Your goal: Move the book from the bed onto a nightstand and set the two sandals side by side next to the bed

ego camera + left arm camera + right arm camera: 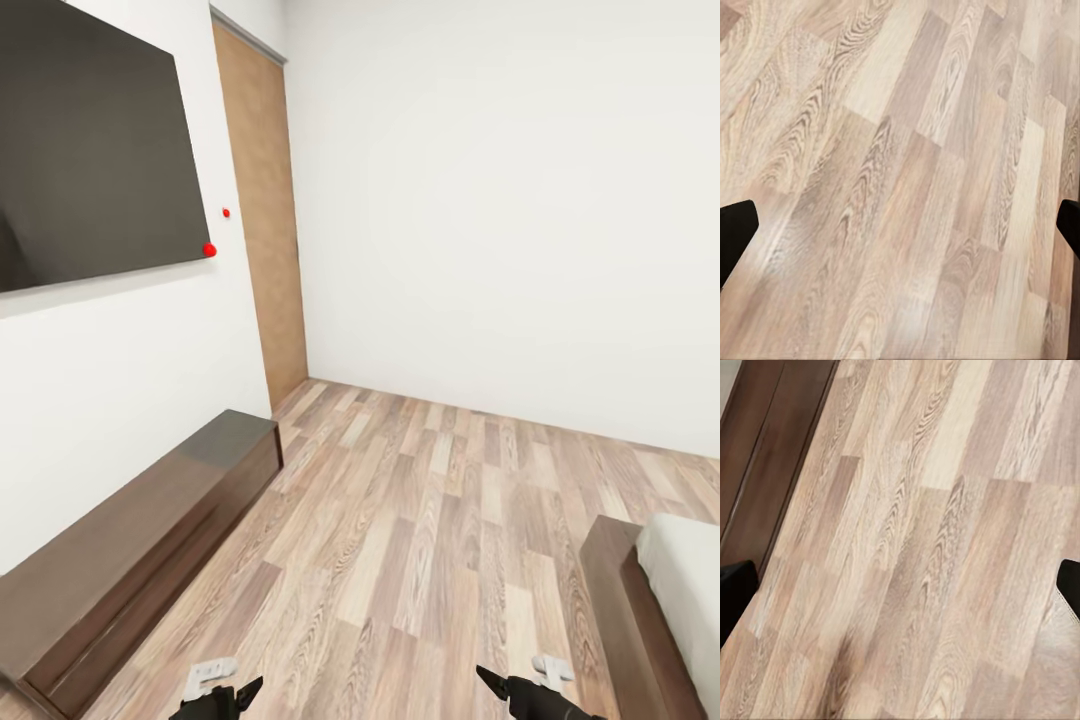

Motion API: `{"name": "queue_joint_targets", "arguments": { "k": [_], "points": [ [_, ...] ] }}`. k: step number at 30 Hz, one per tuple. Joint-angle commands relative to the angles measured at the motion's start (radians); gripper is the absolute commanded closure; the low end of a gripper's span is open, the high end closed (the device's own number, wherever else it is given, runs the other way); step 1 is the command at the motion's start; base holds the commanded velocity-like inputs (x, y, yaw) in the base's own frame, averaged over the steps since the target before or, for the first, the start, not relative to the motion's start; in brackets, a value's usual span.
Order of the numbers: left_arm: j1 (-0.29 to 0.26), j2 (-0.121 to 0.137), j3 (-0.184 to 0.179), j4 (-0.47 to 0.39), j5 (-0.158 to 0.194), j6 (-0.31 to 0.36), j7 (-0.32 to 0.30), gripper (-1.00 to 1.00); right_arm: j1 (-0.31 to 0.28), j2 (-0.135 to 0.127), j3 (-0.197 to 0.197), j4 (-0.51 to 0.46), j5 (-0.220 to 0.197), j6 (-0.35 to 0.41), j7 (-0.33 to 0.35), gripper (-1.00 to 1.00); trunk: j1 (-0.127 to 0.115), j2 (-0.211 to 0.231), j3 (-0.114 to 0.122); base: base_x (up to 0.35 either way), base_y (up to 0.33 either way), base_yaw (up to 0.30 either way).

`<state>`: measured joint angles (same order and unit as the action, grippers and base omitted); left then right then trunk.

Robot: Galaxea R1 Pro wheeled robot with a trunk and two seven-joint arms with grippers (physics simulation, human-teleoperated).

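Head view: bed [668,590] corner at lower right, long low cabinet [140,540] along left wall under dark screen [95,150], plank floor [420,540] between; left gripper [900,232] and right gripper [900,592] both spread wide, holding nothing, above floor.

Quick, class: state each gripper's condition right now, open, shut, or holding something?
Left gripper: open, fingertips spread wide, nothing between them but wood floor.
Right gripper: open, empty, over the floor beside the bed frame.

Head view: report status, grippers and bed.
Left gripper open, right gripper open, both empty over plank floor. Bed corner at right. Long low cabinet along left wall.
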<state>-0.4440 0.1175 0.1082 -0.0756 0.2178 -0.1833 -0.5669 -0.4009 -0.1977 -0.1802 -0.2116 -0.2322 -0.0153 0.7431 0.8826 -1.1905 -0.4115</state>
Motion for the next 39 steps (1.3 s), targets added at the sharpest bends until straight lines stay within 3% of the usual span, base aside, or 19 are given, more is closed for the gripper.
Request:
{"name": "queue_joint_targets", "arguments": {
  "k": [1, 39],
  "points": [
    [-0.001, 0.0, 0.008, 0.003, -0.001, -0.001, -0.005, -1.0, -0.001, 0.0, -0.001, 0.001, -0.002, -0.002, 0.004, -1.0, 0.001, -0.001, -0.001, 0.331, 0.0, -0.022],
    [-0.001, 0.001, 0.008, 0.006, -0.001, -0.001, -0.007, -1.0, -0.001, 0.0, -0.001, 0.001, -0.002, -0.002, 0.004, -1.0, 0.001, -0.001, -0.001, 0.331, 0.0, -0.001]
  ]
}}
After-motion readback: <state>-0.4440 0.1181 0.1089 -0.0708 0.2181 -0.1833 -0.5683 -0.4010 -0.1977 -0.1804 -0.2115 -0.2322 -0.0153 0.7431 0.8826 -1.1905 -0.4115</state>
